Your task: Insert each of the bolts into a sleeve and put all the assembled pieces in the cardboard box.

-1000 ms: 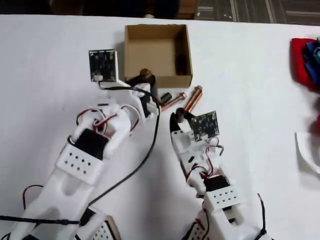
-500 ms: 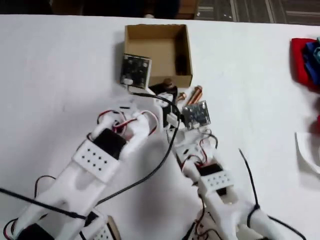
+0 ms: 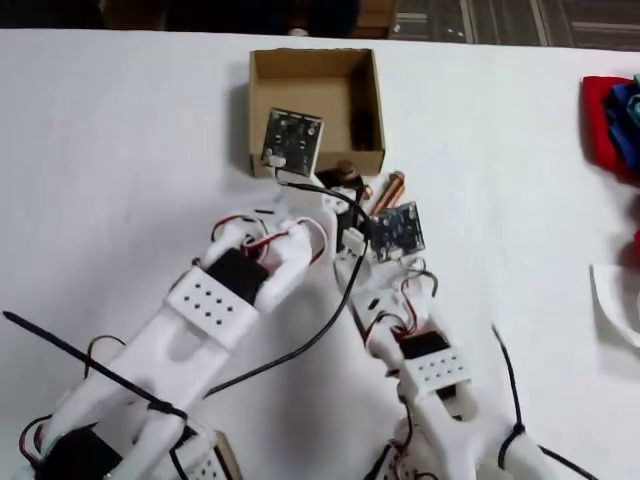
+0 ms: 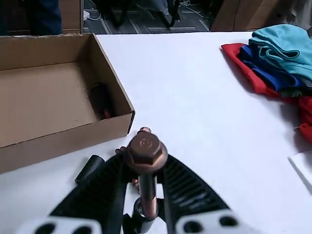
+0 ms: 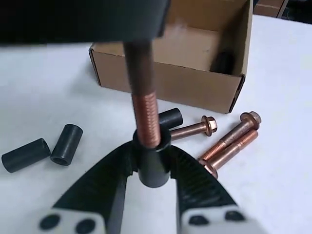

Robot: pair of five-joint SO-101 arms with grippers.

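Observation:
My left gripper (image 4: pixel 144 163) is shut on a copper bolt (image 4: pixel 146 146), held upright with its hex head up. The bolt's threaded end (image 5: pixel 146 122) sits in the mouth of a black sleeve (image 5: pixel 153 165), and my right gripper (image 5: pixel 153 173) is shut on that sleeve just above the table. Both grippers meet in front of the cardboard box (image 3: pixel 262 70). A dark piece (image 4: pixel 101 100) lies inside the box (image 4: pixel 48 97). Two loose sleeves (image 5: pixel 25 155) (image 5: pixel 67 144) lie on the table. Another sleeve (image 5: pixel 170 118) lies with a bolt (image 5: pixel 197 128) at its end, next to two more bolts (image 5: pixel 234 131).
Red and blue cloths (image 3: pixel 612 110) lie at the table's right edge, with a white object (image 3: pixel 612 310) below them. The left arm's cable (image 3: pixel 320 320) runs between the two arms. The loose bolts (image 3: pixel 388 190) lie just right of the grippers.
The left arm has swung right with the bolt from beside the box's left corner to over the right gripper. The right gripper has moved forward and left to meet it.

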